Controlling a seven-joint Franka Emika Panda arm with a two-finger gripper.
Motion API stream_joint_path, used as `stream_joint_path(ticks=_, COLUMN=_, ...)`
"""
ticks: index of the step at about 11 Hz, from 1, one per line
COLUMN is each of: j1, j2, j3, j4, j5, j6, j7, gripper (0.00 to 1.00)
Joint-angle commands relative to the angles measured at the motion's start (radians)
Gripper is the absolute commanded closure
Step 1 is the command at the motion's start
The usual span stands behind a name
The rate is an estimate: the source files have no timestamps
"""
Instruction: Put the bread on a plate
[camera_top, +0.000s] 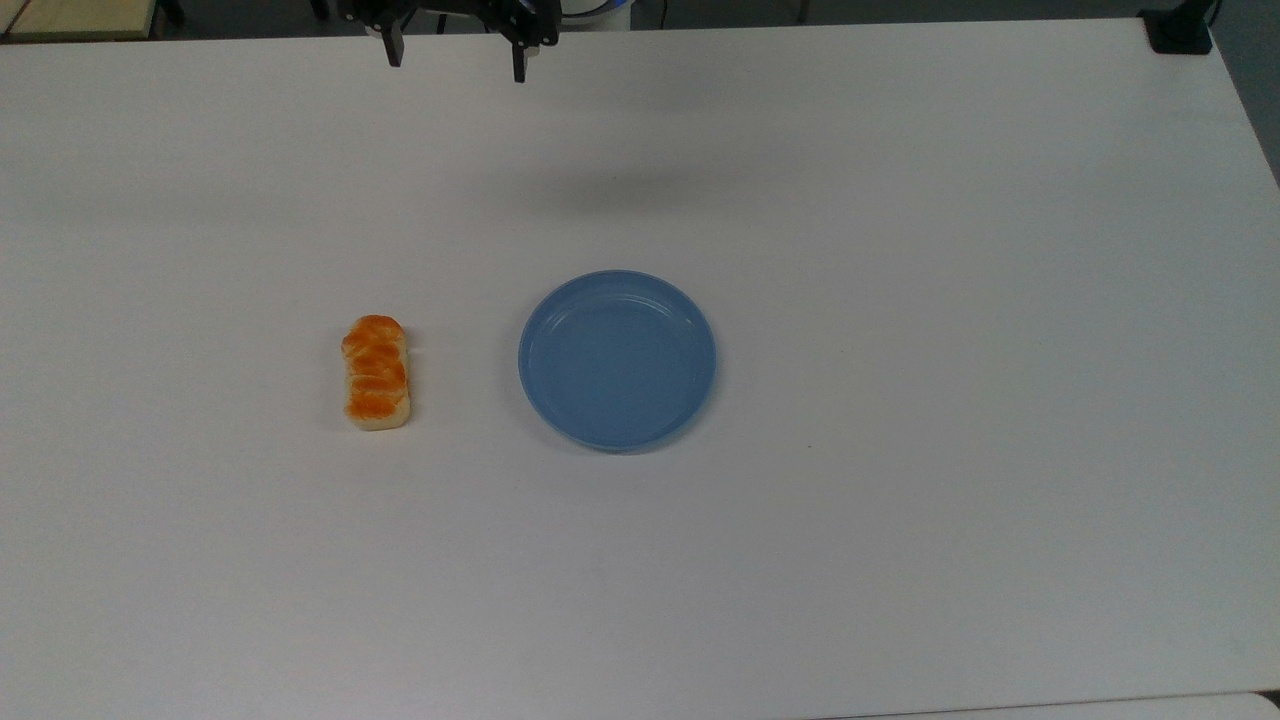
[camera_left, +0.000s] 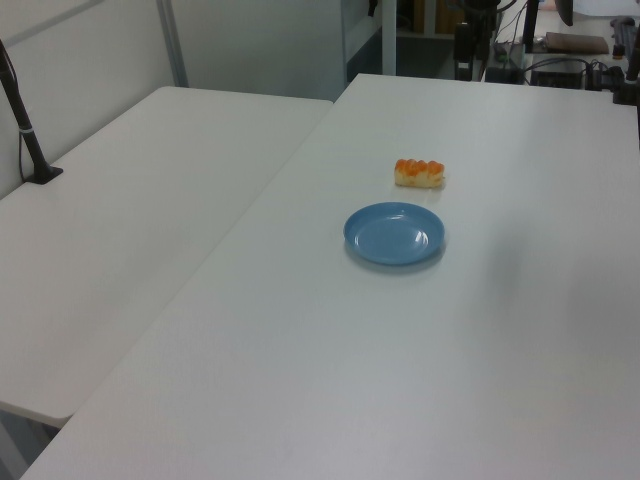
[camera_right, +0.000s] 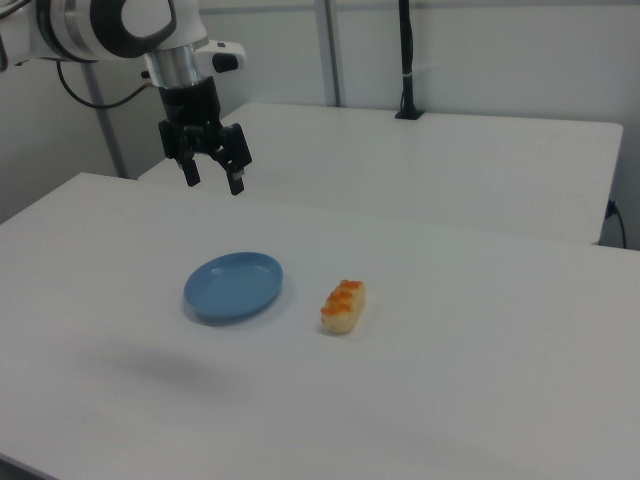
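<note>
The bread lies on the table, left of the plate in the top view and well apart from it. The plate sits near the table's middle. The end effector hangs above the far edge, its fingers spread, well apart from both.

You see a white counter under even light, a second white table touching its side, pale partition walls behind, and a black clamped pole.
</note>
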Motion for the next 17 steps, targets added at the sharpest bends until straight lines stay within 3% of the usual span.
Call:
stream_joint_path(ticks=1, j1=0.008, j2=-0.026, j3=-0.020, j4=-0.041, j5=0.017, j6=0.005, j7=-0.037, gripper=0.00)
stream_joint_path(ticks=6, j1=0.003, j2=-0.022, j3=-0.020, j4=-0.039, j5=0.017, j6=0.015, j7=-0.048, gripper=0.00)
stream_joint_path(ticks=13, j1=-0.030, j2=0.006, j3=-0.021, j4=-0.038, j5=0.020, j6=0.080, j7=-0.221, gripper=0.00)
stream_joint_path(ticks=17, j1=-0.086, j2=0.088, j3=-0.021, j4=-0.035, j5=0.032, j6=0.210, j7=-0.267, gripper=0.00)
